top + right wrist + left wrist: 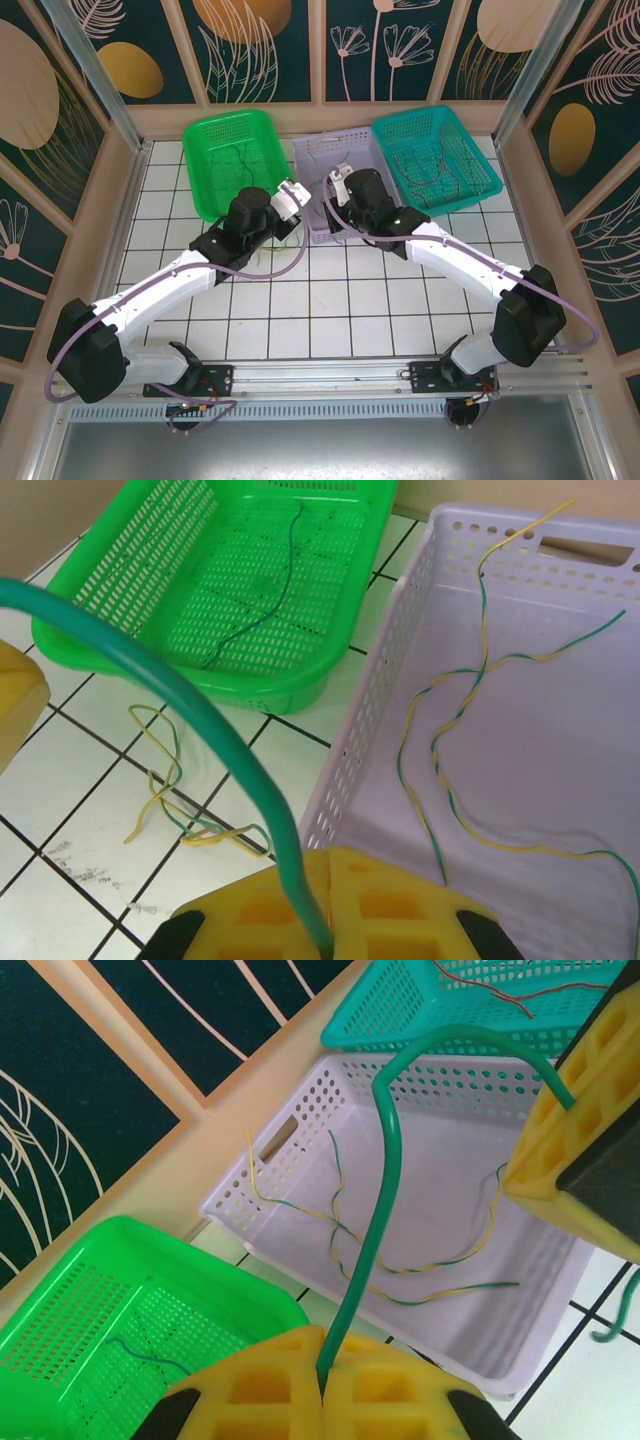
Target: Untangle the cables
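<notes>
Baskets stand in a row along the far edge of the counter [380, 320], close under the wooden wall: three of them, a green basket [232, 160], a lilac basket [335, 160] and a teal basket [440, 160]. Most of the tiled near half lies open between the left arm [160, 290] and the right arm [460, 260]. The left jaws and the right jaws are both clenched on one green cable [385, 1160], which arches between them above the near rim of the lilac basket. Thin twisted yellow-green wires [485, 630] lie inside the lilac basket. One yellow-green wire [165, 798] lies on the tiles beside the green basket, one thin green wire [283, 590] in the green basket, and a red wire [505, 998] in the teal one.
</notes>
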Controlling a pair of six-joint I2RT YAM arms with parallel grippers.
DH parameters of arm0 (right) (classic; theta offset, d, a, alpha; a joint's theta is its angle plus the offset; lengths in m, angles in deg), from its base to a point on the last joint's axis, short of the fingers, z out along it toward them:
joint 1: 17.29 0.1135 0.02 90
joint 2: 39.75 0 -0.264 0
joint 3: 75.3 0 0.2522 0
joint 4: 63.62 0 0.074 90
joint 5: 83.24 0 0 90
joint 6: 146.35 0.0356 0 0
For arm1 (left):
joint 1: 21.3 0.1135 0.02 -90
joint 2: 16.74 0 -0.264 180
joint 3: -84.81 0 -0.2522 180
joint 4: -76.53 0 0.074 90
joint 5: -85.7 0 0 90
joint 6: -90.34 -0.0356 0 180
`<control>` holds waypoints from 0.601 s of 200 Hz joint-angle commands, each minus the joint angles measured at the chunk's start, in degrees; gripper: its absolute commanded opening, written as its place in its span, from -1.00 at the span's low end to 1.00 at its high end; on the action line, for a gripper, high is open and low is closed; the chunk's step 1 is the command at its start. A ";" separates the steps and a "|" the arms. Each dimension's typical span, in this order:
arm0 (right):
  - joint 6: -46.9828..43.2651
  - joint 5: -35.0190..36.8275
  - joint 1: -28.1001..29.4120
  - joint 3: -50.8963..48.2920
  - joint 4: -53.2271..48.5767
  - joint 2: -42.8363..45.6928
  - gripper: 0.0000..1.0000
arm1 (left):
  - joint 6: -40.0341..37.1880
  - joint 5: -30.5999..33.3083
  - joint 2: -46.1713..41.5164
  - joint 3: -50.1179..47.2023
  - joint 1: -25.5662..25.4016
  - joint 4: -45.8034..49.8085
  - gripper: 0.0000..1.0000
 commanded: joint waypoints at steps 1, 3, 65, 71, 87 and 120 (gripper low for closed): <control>-0.37 2.44 0.03 -2.00 2.51 3.51 -1.00 | 6.53 3.93 -0.38 3.26 -0.17 -1.65 -0.84; -0.34 2.59 0.07 -2.15 2.49 3.63 -1.00 | 7.92 4.31 -0.21 4.06 -0.11 -1.45 -0.75; 4.86 11.46 0.33 -6.55 5.80 6.61 -1.00 | 73.62 2.61 7.53 26.88 0.69 20.61 0.34; 5.50 12.47 0.55 -6.56 5.78 6.45 -1.00 | 80.79 0.45 7.57 26.84 0.74 21.10 0.37; 7.06 15.11 1.35 -6.65 5.40 6.03 -1.00 | 95.28 -5.04 7.45 25.71 0.79 19.77 0.43; 10.09 18.10 2.99 -7.32 5.39 6.00 -1.00 | 109.21 -6.86 6.50 25.97 0.79 20.13 0.48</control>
